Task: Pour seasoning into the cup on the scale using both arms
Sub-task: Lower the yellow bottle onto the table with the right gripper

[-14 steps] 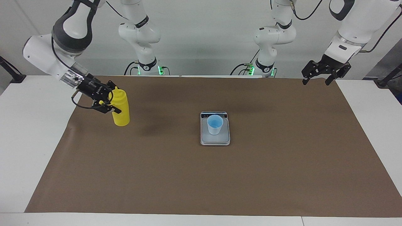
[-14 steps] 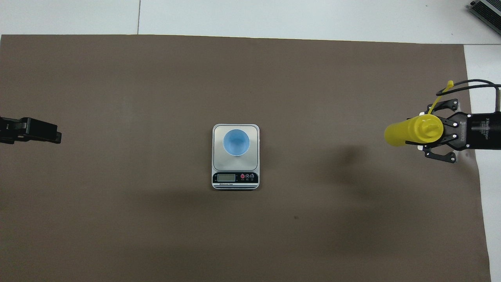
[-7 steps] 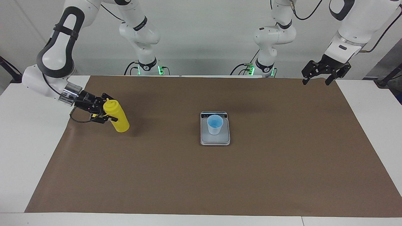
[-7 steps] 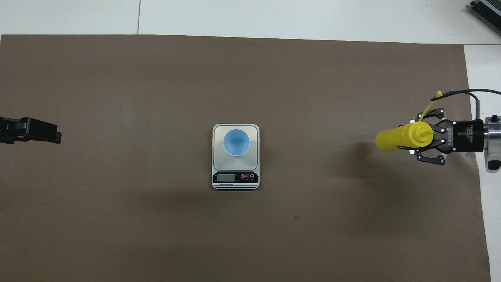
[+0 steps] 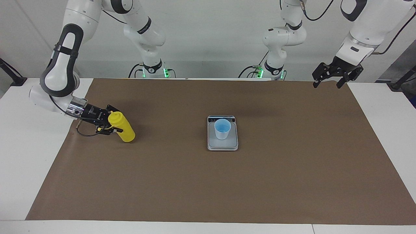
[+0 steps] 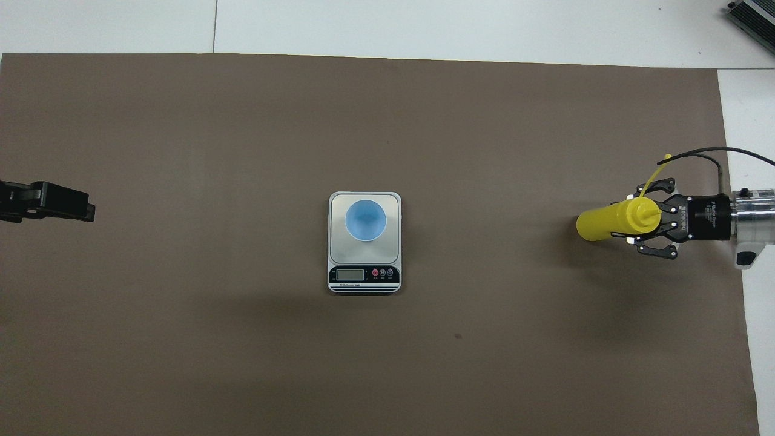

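Note:
The yellow seasoning bottle (image 5: pixel 125 132) is at the right arm's end of the brown mat, tilted with its nozzle toward the table's edge and its base at the mat. My right gripper (image 5: pixel 111 124) is shut on its upper part, just under the cap; it also shows in the overhead view (image 6: pixel 633 223) on the bottle (image 6: pixel 599 223). The light blue cup (image 5: pixel 222 128) stands upright on the silver-grey scale (image 5: pixel 211 145) at the mat's middle; the overhead view shows the cup (image 6: pixel 366 220) and the scale (image 6: pixel 336 243). My left gripper (image 5: pixel 327 85) waits open over the middle of the mat's edge at the left arm's end.
The brown mat (image 5: pixel 208 188) covers most of the white table (image 5: pixel 29 156). The scale's display strip (image 6: pixel 364 275) is at its end nearer the robots. The left gripper also shows at the edge of the overhead view (image 6: pixel 66 204).
My right arm has lowered the bottle toward the mat and tilted it further. The left arm, the cup and the scale have not moved.

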You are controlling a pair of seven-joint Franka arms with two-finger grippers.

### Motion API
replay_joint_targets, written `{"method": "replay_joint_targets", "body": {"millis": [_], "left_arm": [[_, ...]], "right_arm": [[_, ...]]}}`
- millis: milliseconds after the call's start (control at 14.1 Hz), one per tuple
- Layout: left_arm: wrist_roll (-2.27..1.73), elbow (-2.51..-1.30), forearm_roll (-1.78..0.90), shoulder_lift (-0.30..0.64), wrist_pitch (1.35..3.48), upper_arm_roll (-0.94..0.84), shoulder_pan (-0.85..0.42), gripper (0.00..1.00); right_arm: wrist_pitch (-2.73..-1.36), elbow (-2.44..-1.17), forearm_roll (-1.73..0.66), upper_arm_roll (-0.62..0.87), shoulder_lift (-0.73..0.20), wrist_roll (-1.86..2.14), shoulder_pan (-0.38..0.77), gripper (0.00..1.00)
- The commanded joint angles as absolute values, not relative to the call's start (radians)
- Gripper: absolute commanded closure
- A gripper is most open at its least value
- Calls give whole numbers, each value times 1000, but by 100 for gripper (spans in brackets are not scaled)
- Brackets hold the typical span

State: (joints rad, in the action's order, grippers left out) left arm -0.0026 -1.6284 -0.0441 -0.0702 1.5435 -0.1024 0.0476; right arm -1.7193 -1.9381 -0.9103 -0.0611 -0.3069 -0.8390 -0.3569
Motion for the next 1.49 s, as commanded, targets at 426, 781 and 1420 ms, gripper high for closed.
{"method": "replay_joint_targets", "body": {"millis": [426,781,1420], "left_arm": [[2,-1647,-41,-92,1542,-98,46,0],[3,-1647,-41,-92,1542,-97,46,0],[3,-1647,-41,-92,1542,-98,46,0]], "right_arm": [[-1759,-1936,-925,-52,-308,-836,-351,100],[-1773,-1953,-925,-52,-307,-841,-350,93],[-1784,-1944,-835,-52,-287,-842,-330,0]]}}
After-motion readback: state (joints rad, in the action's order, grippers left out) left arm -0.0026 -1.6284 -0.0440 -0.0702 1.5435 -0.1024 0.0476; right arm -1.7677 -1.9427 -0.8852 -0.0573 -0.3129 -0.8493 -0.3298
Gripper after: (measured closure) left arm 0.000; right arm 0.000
